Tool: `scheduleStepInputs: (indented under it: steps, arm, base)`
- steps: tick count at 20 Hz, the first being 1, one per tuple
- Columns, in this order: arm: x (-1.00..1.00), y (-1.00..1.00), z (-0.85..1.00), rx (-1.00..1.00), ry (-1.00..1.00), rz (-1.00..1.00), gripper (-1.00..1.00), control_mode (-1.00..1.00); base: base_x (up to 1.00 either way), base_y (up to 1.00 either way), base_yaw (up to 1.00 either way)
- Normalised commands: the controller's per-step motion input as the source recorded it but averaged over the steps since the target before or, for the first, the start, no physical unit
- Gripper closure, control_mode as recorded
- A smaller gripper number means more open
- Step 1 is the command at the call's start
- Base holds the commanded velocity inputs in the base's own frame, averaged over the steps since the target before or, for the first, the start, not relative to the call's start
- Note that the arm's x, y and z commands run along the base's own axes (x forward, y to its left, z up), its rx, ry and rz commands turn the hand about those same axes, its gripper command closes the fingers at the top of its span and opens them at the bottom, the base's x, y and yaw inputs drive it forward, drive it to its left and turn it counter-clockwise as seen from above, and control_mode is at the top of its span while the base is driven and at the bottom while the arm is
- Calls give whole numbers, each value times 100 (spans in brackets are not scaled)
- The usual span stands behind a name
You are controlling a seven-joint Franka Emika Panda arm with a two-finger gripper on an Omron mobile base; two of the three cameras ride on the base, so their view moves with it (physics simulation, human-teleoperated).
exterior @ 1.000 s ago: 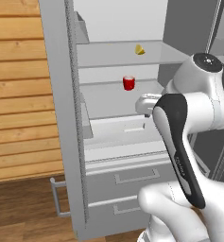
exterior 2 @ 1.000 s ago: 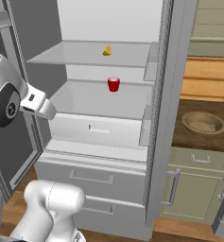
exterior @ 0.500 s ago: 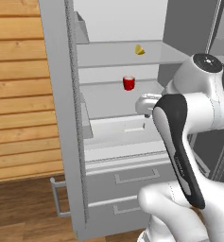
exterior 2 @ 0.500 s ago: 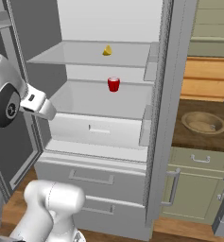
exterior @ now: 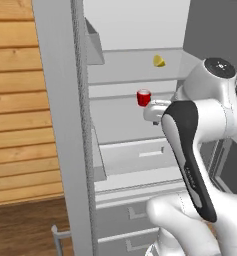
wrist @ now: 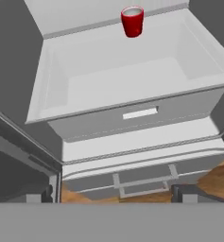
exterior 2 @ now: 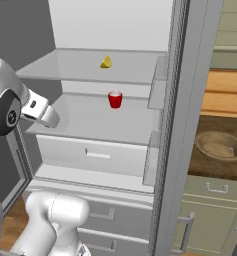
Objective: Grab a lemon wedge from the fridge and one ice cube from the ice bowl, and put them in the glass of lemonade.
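Note:
The fridge (exterior: 60, 100) stands open in front of me, and its white shelves show in both base views. On the upper shelf lies the lemon wedge (exterior: 159, 61) (exterior 2: 106, 62), small and bright yellow. My gripper (wrist: 112, 194) is open with nothing between its fingertips (wrist: 40, 194). It hangs in front of the fridge, lower than the wedge's shelf, and looks down onto a white drawer bin (wrist: 132, 75). My white hand (exterior 2: 40, 112) sits in front of the fridge's middle. The ice bowl (exterior 2: 221, 145), tan and round, rests on the dark counter to the right. The glass of lemonade is out of view.
A small red cup (exterior: 143, 97) (exterior 2: 115, 99) (wrist: 133, 21) stands on the shelf below the wedge. Two grey drawers with bar handles (wrist: 142, 182) lie under the white bin. The fridge's right wall (exterior 2: 180, 125) carries door bins. Beige-green cabinets (exterior 2: 215, 210) stand under the counter.

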Motion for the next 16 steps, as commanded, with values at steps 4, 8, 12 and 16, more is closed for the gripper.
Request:
scheduleStepInputs:
  steps: [4, 8, 12, 16]
  arm:
    - [0, 0, 0, 0, 0, 0, -100, 100]
    - [-75, -1, 83, -7, -62, 0, -100, -100]
    - [-14, 0, 100, -21, -44, 0, -100, -100]
    - [11, -1, 90, -18, -11, 0, -100, -100]
  base:
    - [25, -3, 0]
    - [0, 0, 0]
    - [0, 0, 0]
    - [0, 0, 0]
